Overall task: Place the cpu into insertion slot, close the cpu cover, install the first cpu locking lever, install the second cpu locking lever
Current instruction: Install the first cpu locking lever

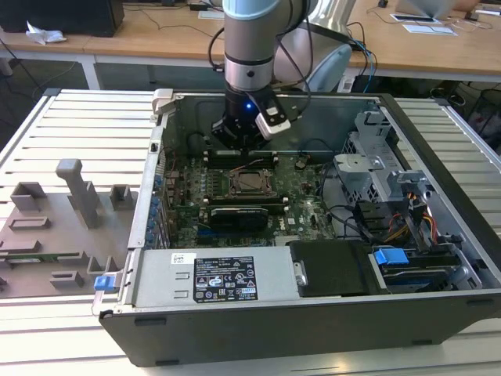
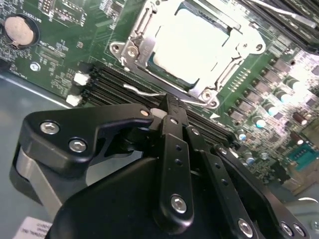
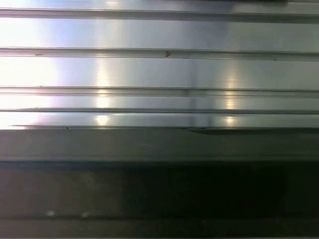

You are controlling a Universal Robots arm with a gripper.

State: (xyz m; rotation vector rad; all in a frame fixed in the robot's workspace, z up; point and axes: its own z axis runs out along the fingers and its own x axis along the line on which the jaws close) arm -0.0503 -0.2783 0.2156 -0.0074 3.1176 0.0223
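Note:
The cpu (image 2: pixel 192 47) lies flat in its socket on the green motherboard (image 2: pixel 65 45), its pale silver top showing through the window of the cpu cover (image 2: pixel 144 30). The cover is down over the chip. A thin wire locking lever (image 2: pixel 142 91) runs along the socket edge nearest my fingers. My gripper (image 2: pixel 162 110) is shut with nothing between the fingers, its tips just off that edge beside the lever. In the exterior view the gripper (image 1: pixel 241 147) hangs inside the open computer case, just behind the socket (image 1: pixel 249 182).
Black memory slots (image 2: pixel 114 82) lie between my fingers and the socket, and a coin battery (image 2: pixel 19 29) sits farther off. The power supply (image 1: pixel 211 278) fills the case front and a drive cage (image 1: pixel 376 168) stands on the exterior view's right. A grey fixture (image 1: pixel 70 204) lies outside.

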